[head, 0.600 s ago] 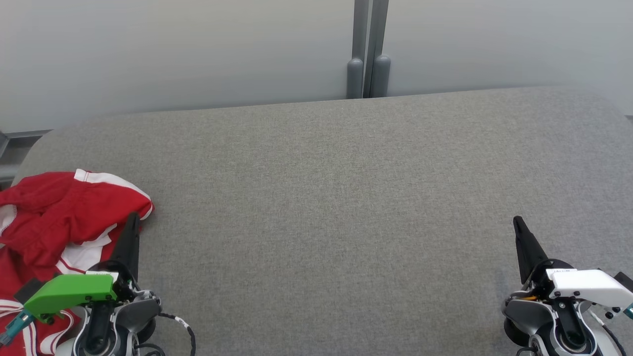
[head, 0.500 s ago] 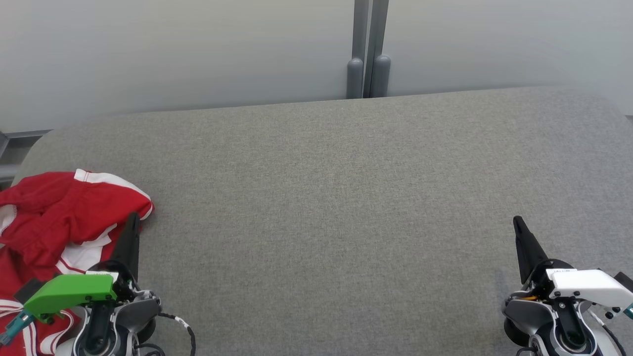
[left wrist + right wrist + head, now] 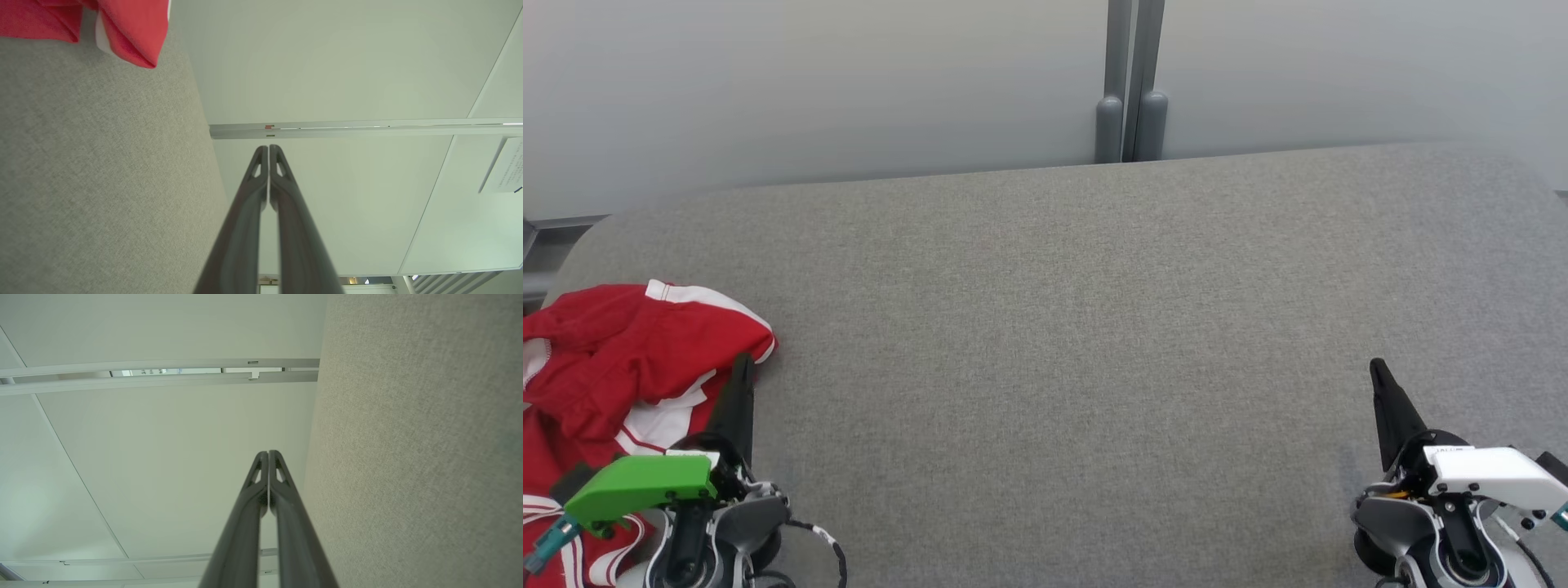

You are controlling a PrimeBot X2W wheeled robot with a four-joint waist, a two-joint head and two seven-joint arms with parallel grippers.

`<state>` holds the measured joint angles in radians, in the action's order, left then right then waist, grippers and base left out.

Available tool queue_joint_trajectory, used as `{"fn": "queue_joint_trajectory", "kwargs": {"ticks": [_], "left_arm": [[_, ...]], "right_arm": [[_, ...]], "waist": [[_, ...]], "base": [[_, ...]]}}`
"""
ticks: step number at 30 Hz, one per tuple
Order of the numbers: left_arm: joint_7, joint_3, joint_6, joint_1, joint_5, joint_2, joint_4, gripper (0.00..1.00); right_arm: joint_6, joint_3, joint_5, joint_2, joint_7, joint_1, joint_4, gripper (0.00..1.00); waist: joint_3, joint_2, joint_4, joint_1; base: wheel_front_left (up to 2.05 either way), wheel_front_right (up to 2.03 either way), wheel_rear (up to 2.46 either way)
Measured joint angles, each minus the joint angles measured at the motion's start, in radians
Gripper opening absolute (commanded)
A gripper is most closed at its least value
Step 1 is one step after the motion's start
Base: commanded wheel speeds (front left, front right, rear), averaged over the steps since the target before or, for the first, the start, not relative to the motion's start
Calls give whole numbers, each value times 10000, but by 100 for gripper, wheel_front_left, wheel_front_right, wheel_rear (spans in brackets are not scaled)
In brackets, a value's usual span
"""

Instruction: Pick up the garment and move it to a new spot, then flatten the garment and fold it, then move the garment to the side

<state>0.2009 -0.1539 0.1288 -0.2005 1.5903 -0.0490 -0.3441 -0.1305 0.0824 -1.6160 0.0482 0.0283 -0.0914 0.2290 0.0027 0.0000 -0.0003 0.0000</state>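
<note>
Head view. The red-and-white garment [image 3: 629,359] lies crumpled at the left end of the grey counter [image 3: 1062,327], well apart from the bare middle where we judge it is meant to be carried. It is not yet picked up. We cannot call the type: sports top or shorts, too bunched to say. The heap has no clean long axis. Its bulk runs from a white-trimmed band at the far side down toward the near edge, and the frame cuts it off at left and bottom. That white band faces away from the robot and to its right.

The left fingers [image 3: 737,400] are pressed together with nothing between them. They point away from the robot and overlap the heap's right margin; whether they touch the cloth we cannot tell. We read this as a ready pose beside the work. The right fingers [image 3: 1392,408] are also closed and empty, parked over bare counter at the far right, clear of the garment.

Left wrist view. The left fingers [image 3: 245,212] meet tip to tip and point at a pale wall panel. A red fold of the garment [image 3: 130,28] sits on the counter [image 3: 102,163] at the top left, off the fingers' line.

Right wrist view. The right fingers [image 3: 245,514] are closed, with the counter [image 3: 408,457] alongside them.
</note>
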Motion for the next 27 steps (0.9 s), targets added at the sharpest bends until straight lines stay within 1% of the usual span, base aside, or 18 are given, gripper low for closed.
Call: {"fn": "queue_joint_trajectory", "kwargs": {"ticks": [1,9,18,20,25,27], "left_arm": [[0,0,0,0,0,0,0,100],[-56,50,-29,732,-4,117,-650,100],[-604,299,-29,806,-453,121,-445,100],[-717,318,-29,845,-646,121,-433,100],[-1055,426,-75,869,-1601,119,-376,100],[-1156,491,-150,872,-1837,117,-351,100]], "right_arm": [[0,0,-2,0,0,0,0,100],[4,-56,0,-159,-36,545,639,100],[4,-349,483,-161,-364,542,721,100],[4,-389,734,-159,-443,509,757,100],[4,-502,1388,-150,-654,431,825,100],[4,-537,1636,-144,-698,409,855,100]], "waist": [[0,0,0,1],[-3,0,-2,0],[-42,0,-19,0],[-50,0,-21,0],[-75,0,-23,0],[-84,0,-22,0]], "base": [[0,0,0],[0,0,0],[0,0,0],[0,0,0],[0,0,0],[0,0,0]]}}
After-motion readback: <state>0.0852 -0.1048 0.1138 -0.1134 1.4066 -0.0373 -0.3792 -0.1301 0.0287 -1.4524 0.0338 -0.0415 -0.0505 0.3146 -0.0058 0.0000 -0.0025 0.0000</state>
